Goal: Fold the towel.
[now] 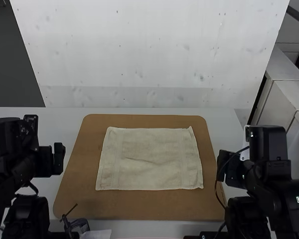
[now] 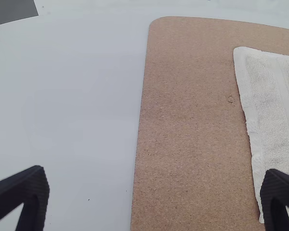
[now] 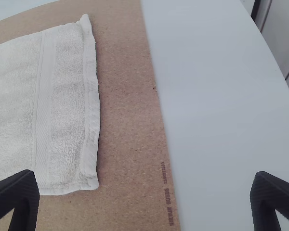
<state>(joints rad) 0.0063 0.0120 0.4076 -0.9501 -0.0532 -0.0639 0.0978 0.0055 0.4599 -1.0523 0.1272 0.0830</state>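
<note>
Towel spread between two open grippers, its ends facing them

From where I stand, the towel (image 1: 149, 172) lies spread on the brown board (image 1: 139, 206), near the middle of the table (image 1: 60, 114), with a shallow wrinkle across its centre and its far right corner poking up a little. It looks longer from left to right than from near to far, and a woven band runs beside each short end.

What matters is how it sits against the two arms. The left gripper (image 2: 155, 173) is off to the left of it, the right gripper (image 3: 144, 176) off to the right, so each has a short end facing it. The right one looks the nearer of the two, just beyond its end; the left has a wider strip of board to cross. Both have their fingers spread wide, with nothing held between them.

I'd say the job is at its very start, no fold made. The sensible next move is for each gripper to come inward and down to a corner on its own side, both on the near edge or both on the far one. Pinching unevenly could skew the fold, and thick terry like this may slide or ruck up if only nudged.
</note>
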